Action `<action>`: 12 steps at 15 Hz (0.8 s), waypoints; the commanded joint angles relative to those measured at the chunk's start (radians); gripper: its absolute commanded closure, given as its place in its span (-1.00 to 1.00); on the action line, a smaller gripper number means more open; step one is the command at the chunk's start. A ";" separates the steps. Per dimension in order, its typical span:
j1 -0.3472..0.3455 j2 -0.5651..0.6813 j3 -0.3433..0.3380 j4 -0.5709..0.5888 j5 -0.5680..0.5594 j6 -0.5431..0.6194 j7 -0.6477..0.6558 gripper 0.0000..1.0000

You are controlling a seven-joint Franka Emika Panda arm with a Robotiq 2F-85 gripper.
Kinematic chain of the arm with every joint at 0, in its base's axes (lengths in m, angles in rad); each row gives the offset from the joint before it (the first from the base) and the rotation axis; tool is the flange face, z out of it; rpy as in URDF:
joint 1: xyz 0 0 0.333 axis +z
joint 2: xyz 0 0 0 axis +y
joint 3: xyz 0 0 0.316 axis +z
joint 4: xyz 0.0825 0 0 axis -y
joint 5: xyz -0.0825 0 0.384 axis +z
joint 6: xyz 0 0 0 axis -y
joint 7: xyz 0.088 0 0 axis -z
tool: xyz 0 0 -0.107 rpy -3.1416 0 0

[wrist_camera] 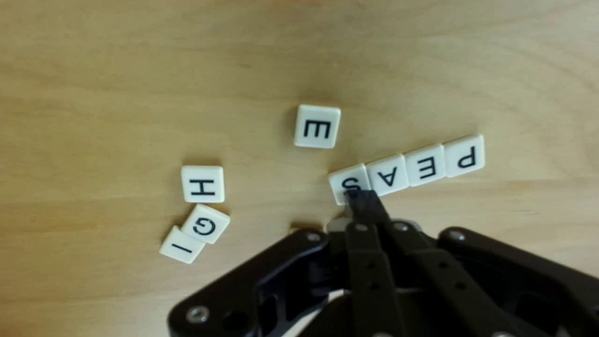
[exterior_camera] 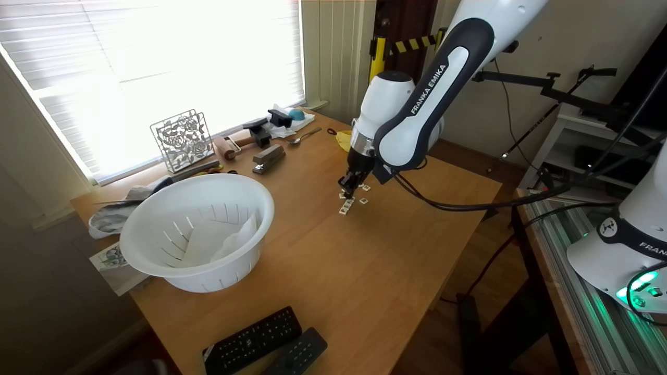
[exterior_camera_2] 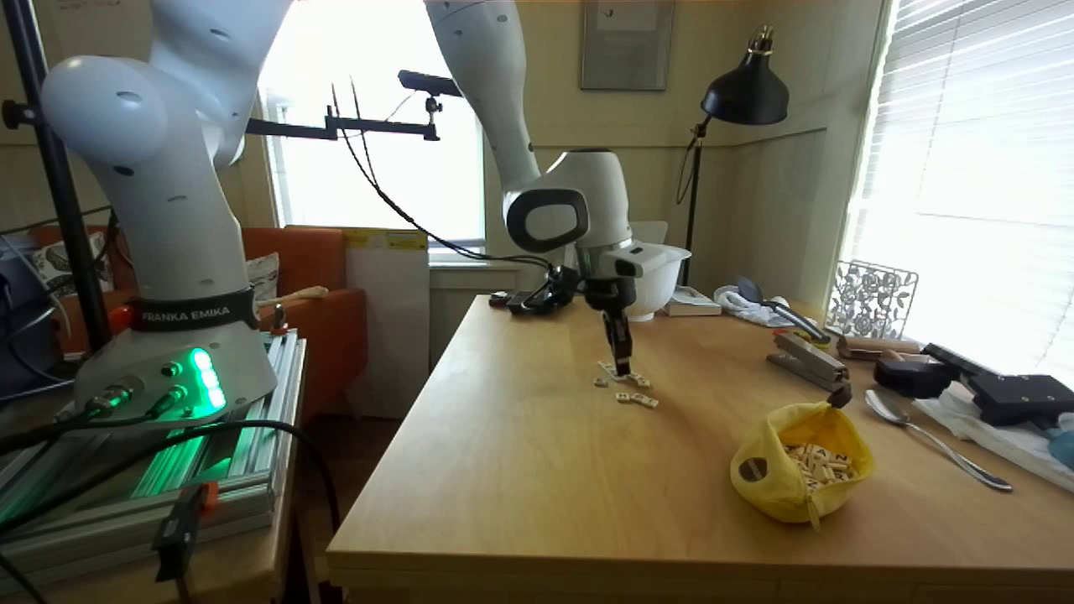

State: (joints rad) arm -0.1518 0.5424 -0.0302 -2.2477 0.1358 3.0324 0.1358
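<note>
the gripper [wrist_camera: 366,203], fingers together, partly hid the s tile [wrist_camera: 347,178], leftmost of a row [wrist_camera: 414,169] spelling peas upside down. the e tile [wrist_camera: 317,127] lay near, the h tile [wrist_camera: 202,184], g tile [wrist_camera: 205,223] and i tile [wrist_camera: 181,245] farther left.

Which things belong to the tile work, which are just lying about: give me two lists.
In the tile work:
end effector, shut, at the S tile
row of tiles spelling PEAS
loose E tile, H tile, G tile, I tile
probably the yellow pouch holding more tiles

Apparently just lying about:
white slotted bowl
stapler
spoon
two remotes
</note>
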 commanded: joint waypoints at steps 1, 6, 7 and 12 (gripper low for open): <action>0.007 -0.030 -0.004 -0.020 0.012 -0.002 -0.007 1.00; 0.004 -0.062 -0.002 -0.022 0.010 -0.007 -0.012 1.00; -0.002 -0.061 0.003 -0.018 0.013 -0.007 -0.016 1.00; -0.018 -0.024 0.020 0.013 0.014 0.006 -0.033 1.00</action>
State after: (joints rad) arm -0.1565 0.5048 -0.0259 -2.2473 0.1358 3.0323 0.1287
